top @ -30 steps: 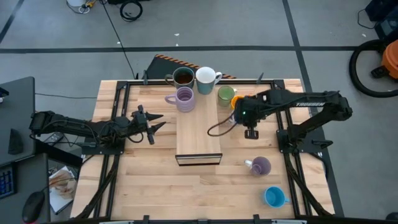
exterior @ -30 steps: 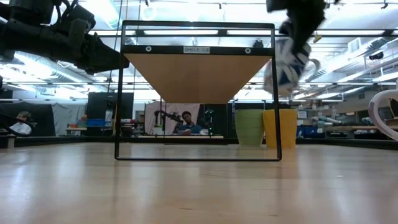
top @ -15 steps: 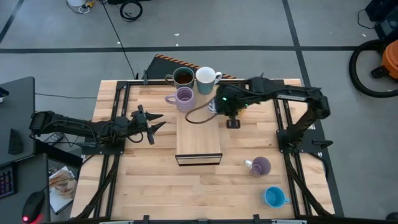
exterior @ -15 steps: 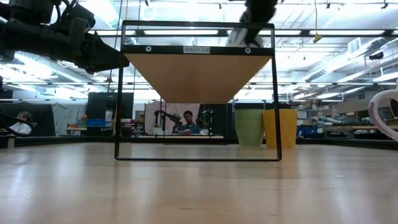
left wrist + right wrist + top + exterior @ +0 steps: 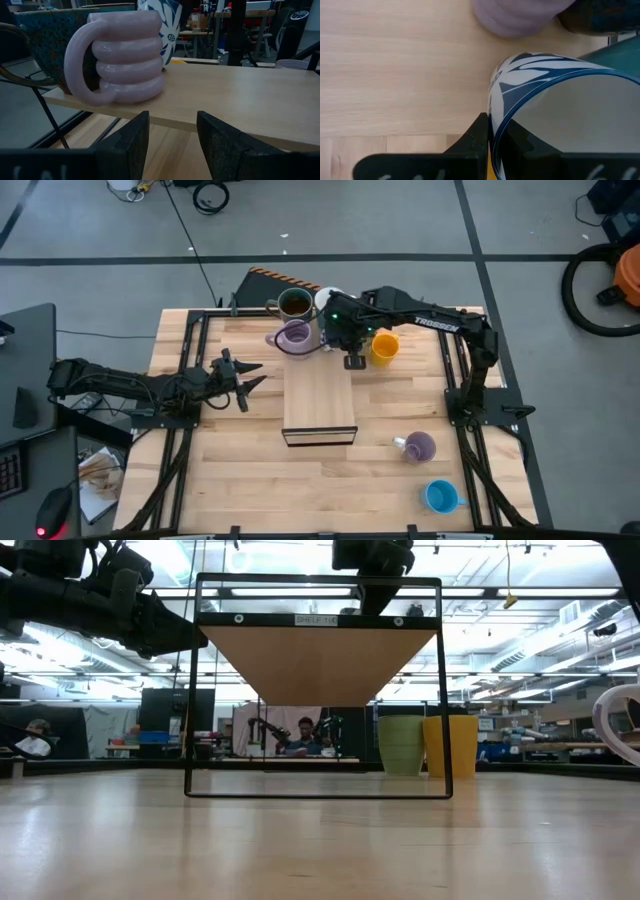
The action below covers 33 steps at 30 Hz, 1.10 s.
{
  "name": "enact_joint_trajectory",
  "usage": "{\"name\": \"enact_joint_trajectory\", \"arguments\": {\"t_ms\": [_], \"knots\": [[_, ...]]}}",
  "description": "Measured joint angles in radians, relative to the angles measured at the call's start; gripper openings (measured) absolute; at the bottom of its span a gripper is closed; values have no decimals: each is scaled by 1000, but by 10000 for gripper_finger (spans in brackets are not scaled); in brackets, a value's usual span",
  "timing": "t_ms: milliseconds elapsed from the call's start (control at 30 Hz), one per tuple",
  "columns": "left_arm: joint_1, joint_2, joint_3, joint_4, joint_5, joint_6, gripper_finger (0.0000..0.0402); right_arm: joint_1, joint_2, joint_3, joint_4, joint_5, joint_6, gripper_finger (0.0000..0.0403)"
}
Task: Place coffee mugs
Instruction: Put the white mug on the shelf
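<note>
- High view: the right gripper point(image 5: 347, 340) hangs over the far end of the flat-topped light-wood shelf on its black wire frame point(image 5: 319, 410), at about twelve o'clock from the shelf's middle; its load is hidden under the arm here. The ribbed lilac-purple mug point(image 5: 294, 337) sits at the shelf's eleven o'clock corner, the dark brown mug point(image 5: 293, 304) and a teal mug point(image 5: 327, 300) just beyond it. The orange mug point(image 5: 384, 347) stands on the table at two o'clock of the shelf, a second lilac mug point(image 5: 418, 446) and the blue mug point(image 5: 440, 496) well apart at four to five o'clock. The near half of the shelf top is bare, so there is room to set down.
- Low view: the shelf edge shows level, with the right arm above it; a green mug point(image 5: 401, 744) and the orange one stand behind at table level.
- Left wrist view: the left gripper point(image 5: 172, 145) has its fingers spread apart and nothing between them, waiting at nine o'clock of the shelf, facing the ribbed mug.
- Right wrist view: the fingers point(image 5: 478, 137) are clamped across the rim wall of a white mug with a blue leaf pattern point(image 5: 555, 107), one inside and one outside.
- Handling: glazed ceramic looks stiff, heavy for its size, slick and chippable; a rim pinch likely lets it swing, so a slow, upright lowering seems wise. The neighbouring lilac mug is near, and the shelf edges offer no lip.
</note>
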State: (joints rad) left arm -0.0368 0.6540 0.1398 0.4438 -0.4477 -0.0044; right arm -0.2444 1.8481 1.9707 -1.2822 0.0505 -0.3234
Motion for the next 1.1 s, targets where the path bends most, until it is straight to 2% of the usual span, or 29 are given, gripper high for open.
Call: {"name": "enact_joint_trajectory", "arguments": {"t_ms": [467,1100], "knots": [[0,0,0,-3,0,-2,172,-15,12,2,16,-41,-14,47],[0,0,0,-4,0,-1,172,-9,15,10,32,-3,-34,60]]}}
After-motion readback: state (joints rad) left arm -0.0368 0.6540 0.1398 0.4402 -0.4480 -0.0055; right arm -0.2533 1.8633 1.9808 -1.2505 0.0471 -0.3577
